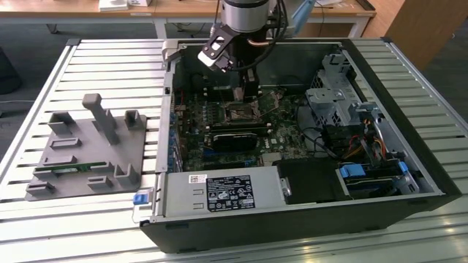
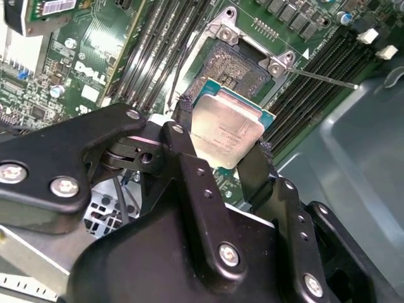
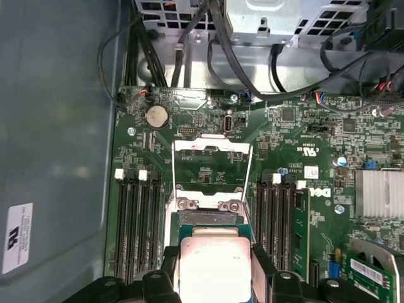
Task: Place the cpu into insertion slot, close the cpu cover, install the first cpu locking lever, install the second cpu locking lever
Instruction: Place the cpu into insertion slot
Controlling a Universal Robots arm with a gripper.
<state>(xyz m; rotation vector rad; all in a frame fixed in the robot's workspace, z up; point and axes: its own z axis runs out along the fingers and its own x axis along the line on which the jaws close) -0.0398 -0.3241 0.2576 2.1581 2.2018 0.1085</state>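
Two black fingers point(image 2: 252, 173) of the gripper point(image 2: 224, 136) clamp the cpu point(image 2: 228, 126) by opposite edges, and we see it held over the insertion slot point(image 2: 237, 66), not seated. In the first wrist view the chip hides most of the slot, and the cpu cover point(image 3: 213, 146) stands open beyond it. A thin metal rod point(image 2: 322, 77) juts from the socket corner; we cannot tell whether it is a locking lever.

Grey fixture tray point(image 1: 69, 160) lies on slatted table point(image 1: 73, 230) beside open computer case point(image 1: 292, 226)
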